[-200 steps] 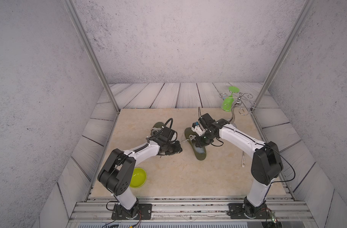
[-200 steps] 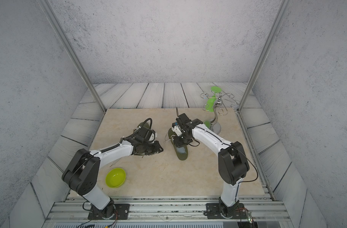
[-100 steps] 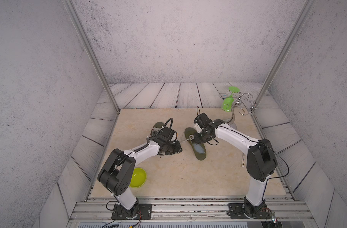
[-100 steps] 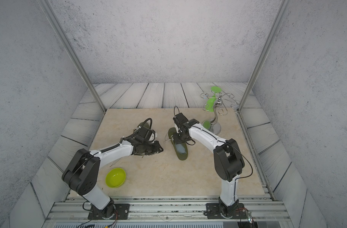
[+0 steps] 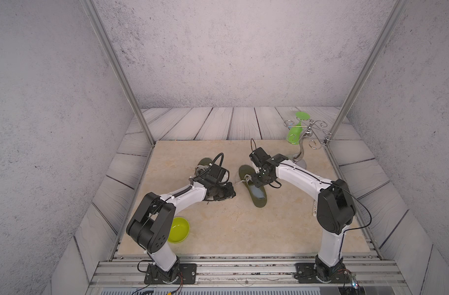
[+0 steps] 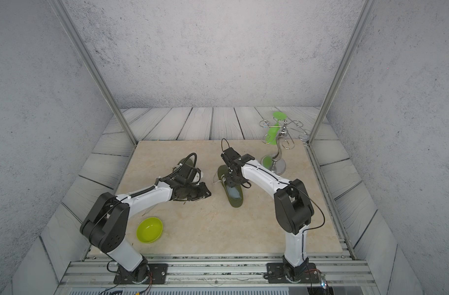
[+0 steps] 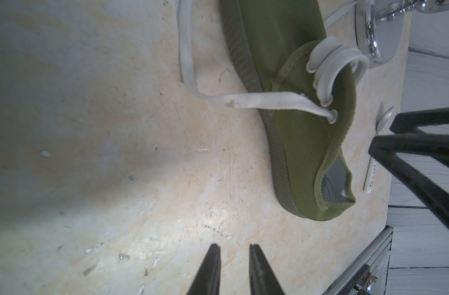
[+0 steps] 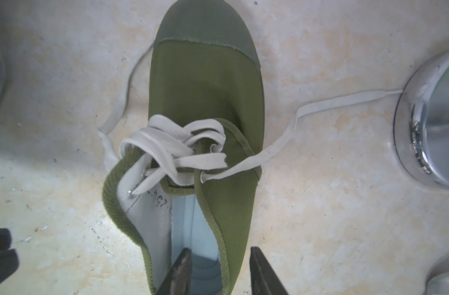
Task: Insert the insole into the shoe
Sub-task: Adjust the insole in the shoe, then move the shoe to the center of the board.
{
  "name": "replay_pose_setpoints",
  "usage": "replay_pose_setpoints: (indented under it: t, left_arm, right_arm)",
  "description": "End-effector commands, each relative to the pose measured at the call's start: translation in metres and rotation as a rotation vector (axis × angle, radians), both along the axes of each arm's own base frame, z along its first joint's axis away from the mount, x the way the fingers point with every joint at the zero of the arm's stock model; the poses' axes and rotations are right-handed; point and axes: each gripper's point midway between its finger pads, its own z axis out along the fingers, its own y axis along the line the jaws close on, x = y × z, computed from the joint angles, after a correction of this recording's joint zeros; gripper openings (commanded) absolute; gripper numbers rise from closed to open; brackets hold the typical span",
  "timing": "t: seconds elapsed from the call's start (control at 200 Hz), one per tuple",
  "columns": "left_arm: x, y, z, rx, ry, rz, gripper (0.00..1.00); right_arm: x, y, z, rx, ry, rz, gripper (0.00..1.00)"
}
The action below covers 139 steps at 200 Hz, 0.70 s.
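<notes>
An olive green shoe [image 5: 252,189] [image 6: 229,189] lies mid-table with loose white laces. A pale blue insole [image 8: 185,219] [image 5: 258,192] lies inside it, seen through the opening. My right gripper [image 8: 220,249] [image 5: 258,180] is open and straddles the shoe's side wall: one finger is inside over the insole, the other outside. My left gripper [image 7: 234,245] [image 5: 227,194] hovers low over bare table left of the shoe [image 7: 302,143], its jaws a narrow gap apart with nothing between them.
A second green shoe [image 5: 204,163] lies partly hidden under the left arm. A lime bowl [image 5: 178,229] sits front left. A chrome stand [image 5: 301,153] holding a green glass [image 5: 295,131] stands back right, its base [image 8: 435,140] near the shoe. A white spoon [image 5: 315,208] lies to the right.
The right gripper was shut over the shoe and has now opened across its side wall. The left arm has not moved.
</notes>
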Motion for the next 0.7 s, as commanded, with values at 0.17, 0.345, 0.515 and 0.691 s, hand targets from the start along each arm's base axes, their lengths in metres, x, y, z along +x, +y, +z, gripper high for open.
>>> replay_pose_setpoints:
  t: [0.17,0.345,0.515,0.691]
  left_arm:
    - [0.003,0.004,0.005,0.010,-0.019,0.003,0.24]
    - [0.003,0.004,0.006,0.009,-0.021,0.004,0.24]
    - [0.005,0.004,0.017,0.010,-0.039,0.001,0.24]
    - [0.007,0.014,0.038,0.045,-0.084,0.010,0.24]
  right_arm:
    - [-0.016,-0.011,-0.042,-0.135,0.098,0.029,0.48]
    - [-0.020,-0.015,-0.057,-0.157,0.125,0.014,0.49]
    - [-0.014,-0.020,-0.069,-0.185,0.124,-0.004,0.47]
    - [-0.008,-0.020,-0.076,-0.174,0.130,-0.010,0.34]
